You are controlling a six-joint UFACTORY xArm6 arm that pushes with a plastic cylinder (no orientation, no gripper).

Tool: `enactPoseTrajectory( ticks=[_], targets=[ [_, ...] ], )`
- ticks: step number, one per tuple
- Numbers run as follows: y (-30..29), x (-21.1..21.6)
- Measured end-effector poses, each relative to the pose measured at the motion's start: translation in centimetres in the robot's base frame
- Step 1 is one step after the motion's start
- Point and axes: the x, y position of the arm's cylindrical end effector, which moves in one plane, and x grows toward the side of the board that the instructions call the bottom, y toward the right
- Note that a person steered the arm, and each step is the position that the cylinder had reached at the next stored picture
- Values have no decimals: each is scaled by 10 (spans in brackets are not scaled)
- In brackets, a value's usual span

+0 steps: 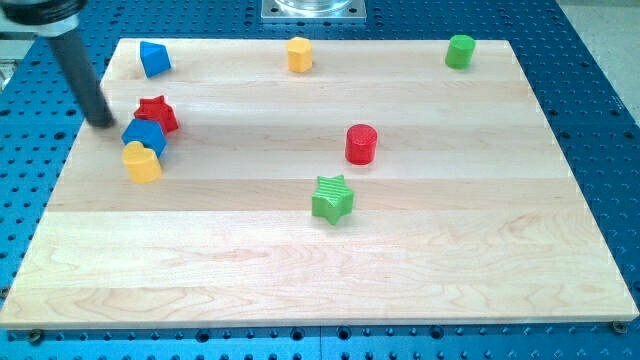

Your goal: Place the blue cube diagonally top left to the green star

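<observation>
The blue cube (145,135) sits at the board's left, touching a red star (157,113) above it and a yellow block (142,162) below it. The green star (333,198) lies near the board's middle, well to the right and lower in the view. My tip (102,123) is at the end of the dark rod, just left of the blue cube and the red star, close to them; I cannot tell if it touches.
A second blue block (154,58) lies at the top left, a yellow block (300,54) at the top middle, a green cylinder (460,51) at the top right, and a red cylinder (361,144) above and right of the green star. The wooden board (450,260) rests on a blue perforated table.
</observation>
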Motion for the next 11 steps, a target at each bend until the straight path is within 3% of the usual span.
enactPoseTrajectory(
  ticks=[1,3,5,6,7,8,9,10,11],
  targets=[
    [55,39],
    [164,43],
    [127,26],
    [182,19],
    [217,93],
    [115,154],
    [81,122],
    [127,83],
    [101,69]
  ],
)
